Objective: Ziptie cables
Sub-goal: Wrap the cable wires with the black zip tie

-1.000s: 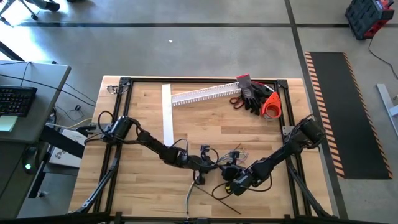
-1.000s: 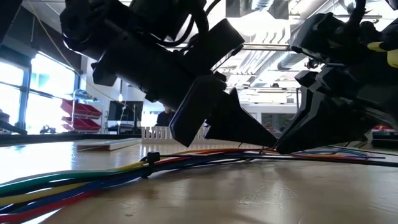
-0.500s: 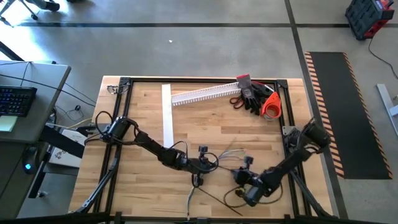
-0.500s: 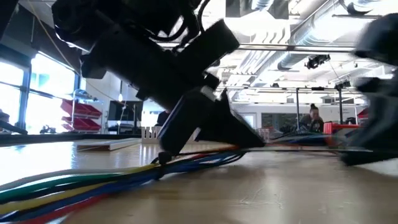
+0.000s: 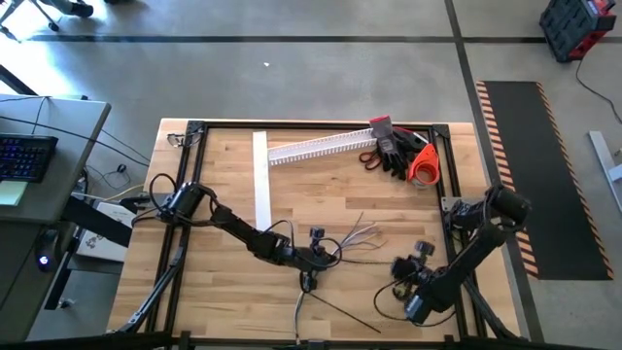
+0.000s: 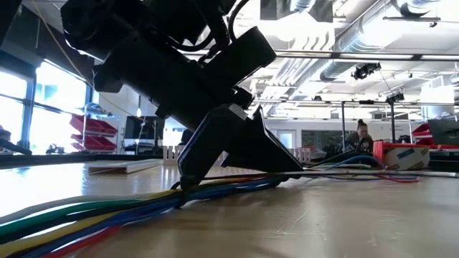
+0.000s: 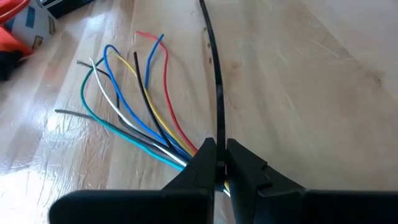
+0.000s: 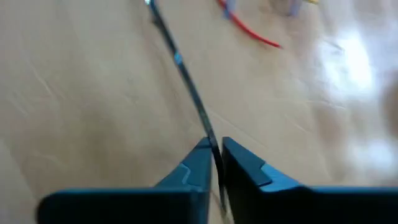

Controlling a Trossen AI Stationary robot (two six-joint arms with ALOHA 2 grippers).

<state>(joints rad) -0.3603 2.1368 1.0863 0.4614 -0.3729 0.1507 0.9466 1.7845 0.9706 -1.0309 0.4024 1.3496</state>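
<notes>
We hold wires and a tie.
Our left gripper [image 7: 219,163] fingers pinch the cables [image 7: 134,118] on the table [image 5: 330,190]; our right gripper [image 8: 214,155] fingers pinch a ziptie [image 8: 180,68].

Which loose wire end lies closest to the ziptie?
The blue wire: its tip fans out nearest the ziptie held in the left gripper. Green and grey splay farthest.
</notes>
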